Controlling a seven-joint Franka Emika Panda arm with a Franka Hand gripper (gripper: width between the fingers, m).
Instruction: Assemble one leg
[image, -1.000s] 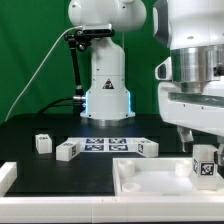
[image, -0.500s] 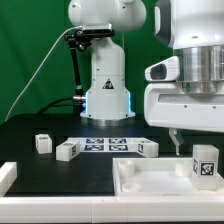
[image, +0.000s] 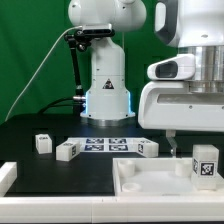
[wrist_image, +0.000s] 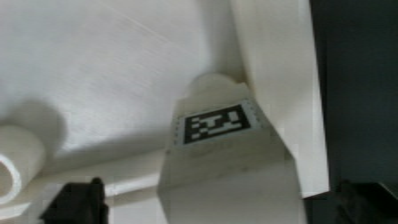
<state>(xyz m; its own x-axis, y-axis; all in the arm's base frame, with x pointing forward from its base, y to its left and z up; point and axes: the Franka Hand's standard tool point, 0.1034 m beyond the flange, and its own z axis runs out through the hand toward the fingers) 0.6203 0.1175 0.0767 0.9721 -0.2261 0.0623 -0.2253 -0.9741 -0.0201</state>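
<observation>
The leg (image: 205, 163), a small white block with a black-and-white tag, stands upright at the right end of the white tray (image: 150, 182). My gripper (image: 200, 140) hangs just above it, open, with one dark finger (image: 171, 144) showing on the leg's left side. In the wrist view the leg (wrist_image: 222, 130) stands between the two dark fingertips (wrist_image: 79, 200), which are apart and clear of it. It is beside the tray's rim (wrist_image: 270, 60).
Three more legs lie on the black table (image: 43, 143), (image: 67, 150), (image: 148, 148). The marker board (image: 103, 144) lies between them. Another white piece (image: 5, 178) sits at the exterior view's lower left. The arm's base (image: 105, 85) stands behind.
The gripper has turned in place and still hangs above the leg. The leg stays standing in the tray.
</observation>
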